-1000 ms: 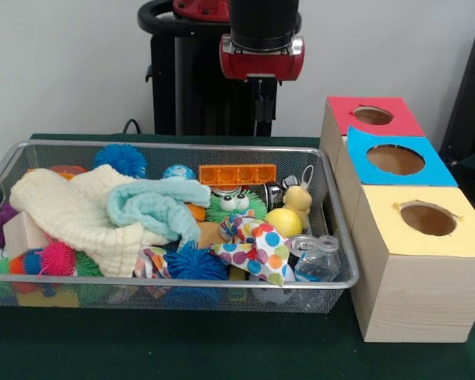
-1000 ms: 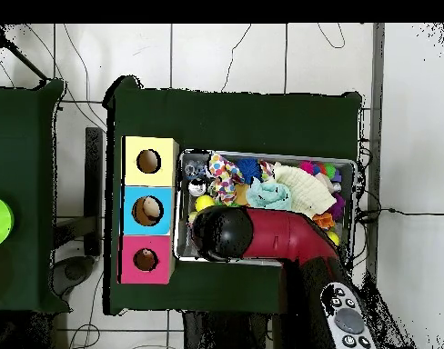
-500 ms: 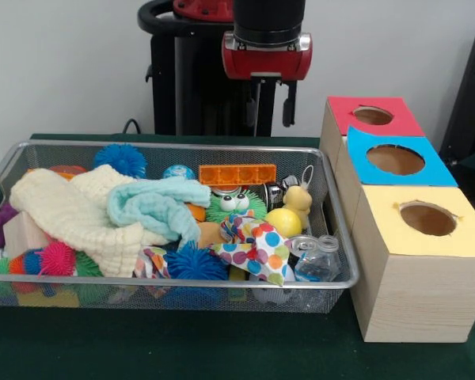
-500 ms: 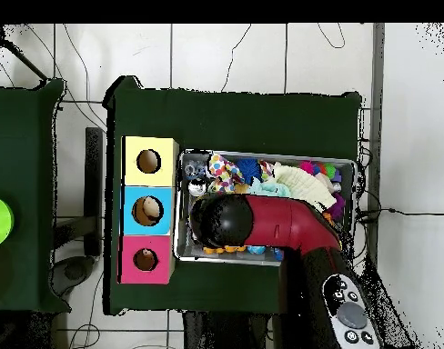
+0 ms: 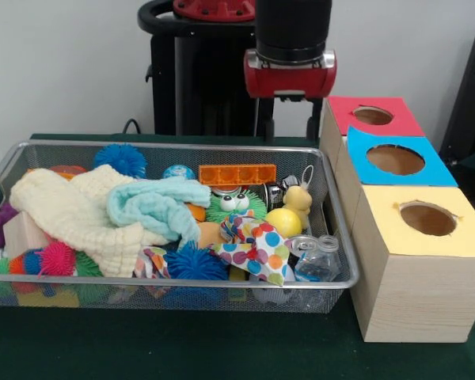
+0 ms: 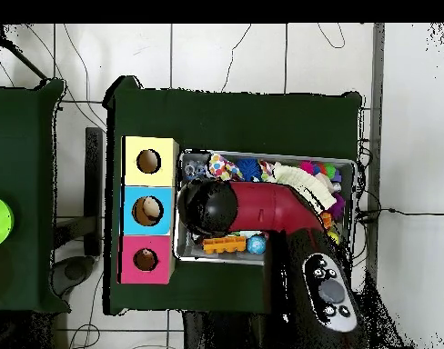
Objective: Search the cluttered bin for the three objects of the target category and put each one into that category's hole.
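Gripper [image 5: 286, 119] hanging empty over the far right corner of the wire bin [image 5: 182, 289].

Its two fingers are spread apart with nothing between them, above the orange brick [image 5: 237, 174] and the yellow duck [image 5: 298, 199]. Toys, a cream cloth [image 5: 79, 218] and a pale blue cloth [image 5: 154, 204] fill the bin; a yellow ball [image 5: 284, 222] and a small clear bottle [image 5: 317, 260] lie near its right end. Just beside that end stand three boxes with holes: red [image 5: 372, 115], blue [image 5: 395, 159] and yellow [image 5: 427, 218].
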Controlling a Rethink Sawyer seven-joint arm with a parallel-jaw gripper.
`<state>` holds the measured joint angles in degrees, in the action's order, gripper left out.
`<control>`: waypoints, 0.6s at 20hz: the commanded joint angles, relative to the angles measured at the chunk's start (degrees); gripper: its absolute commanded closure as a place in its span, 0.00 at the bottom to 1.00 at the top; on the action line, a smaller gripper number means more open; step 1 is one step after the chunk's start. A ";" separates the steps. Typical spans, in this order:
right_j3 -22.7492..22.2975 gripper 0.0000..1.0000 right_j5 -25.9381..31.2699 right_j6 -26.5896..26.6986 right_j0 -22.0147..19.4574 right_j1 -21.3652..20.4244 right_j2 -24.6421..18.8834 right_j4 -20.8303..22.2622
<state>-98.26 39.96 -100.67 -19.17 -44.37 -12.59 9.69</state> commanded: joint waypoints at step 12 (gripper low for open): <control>7.78 0.00 -9.19 -12.93 6.56 12.87 7.18 0.07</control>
<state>-93.79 34.08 -100.68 -12.63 -34.82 -9.45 9.77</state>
